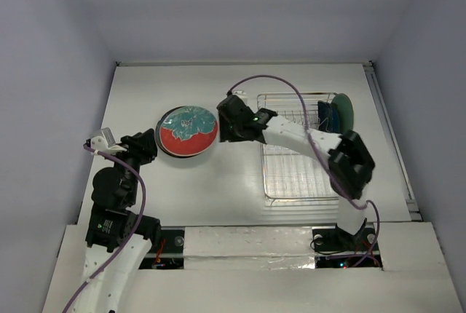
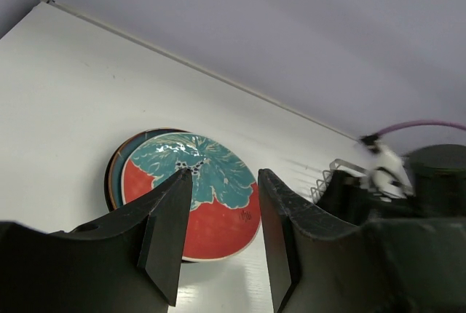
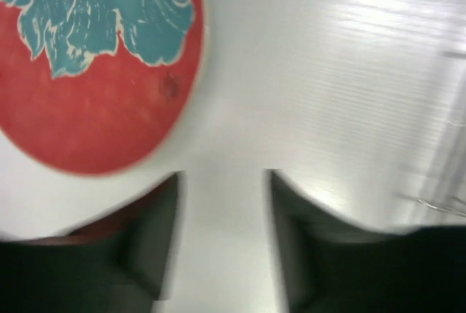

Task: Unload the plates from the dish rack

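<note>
right jaws: spread, empty; my right gripper (image 3: 222, 182) sits just beside the red plate (image 3: 95, 94)
left jaws: part-spread, nothing between; left gripper (image 2: 222, 189) hovers near the stack
plates: red one flat atop the stack on table (image 1: 218, 189), left of dish rack (image 1: 291, 178); mint plate (image 1: 344, 111) and navy dish (image 1: 328, 114) upright at its far end
step: I judge placing done, two left
next: right arm to rack, pinch a rim, lift clear of tines
writing: small dark mark on red plate, unreadable

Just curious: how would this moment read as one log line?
red plate: atop stack on table | right jaws: open, empty, beside it | dish rack: holds two plates
</note>
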